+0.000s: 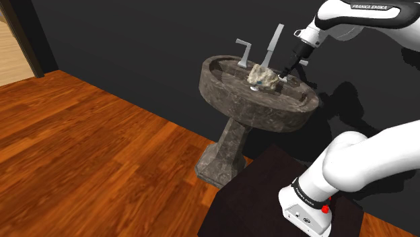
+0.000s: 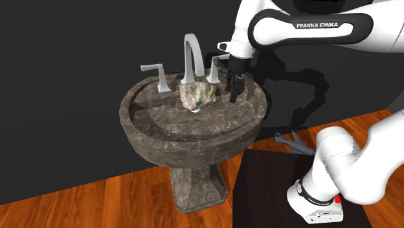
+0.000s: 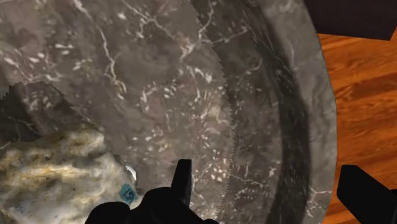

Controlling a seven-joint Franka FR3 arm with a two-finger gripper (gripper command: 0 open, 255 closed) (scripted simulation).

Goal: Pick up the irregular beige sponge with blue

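A lumpy beige sponge with small blue marks lies in the bowl of a dark marble pedestal sink. In the second exterior view the sponge rests below the tap, and my gripper hangs down into the bowl just to its right, apart from it. From the wrist, the sponge sits outside my gripper, beside one finger. The fingers stand wide open with only the marble bowl between them. In the shoulder view the gripper is at the sponge's right.
A tall silver tap and two lever handles stand at the sink's back rim, close to my wrist. Behind them is a black wall. The dark stand sits beside the pedestal on a wooden floor.
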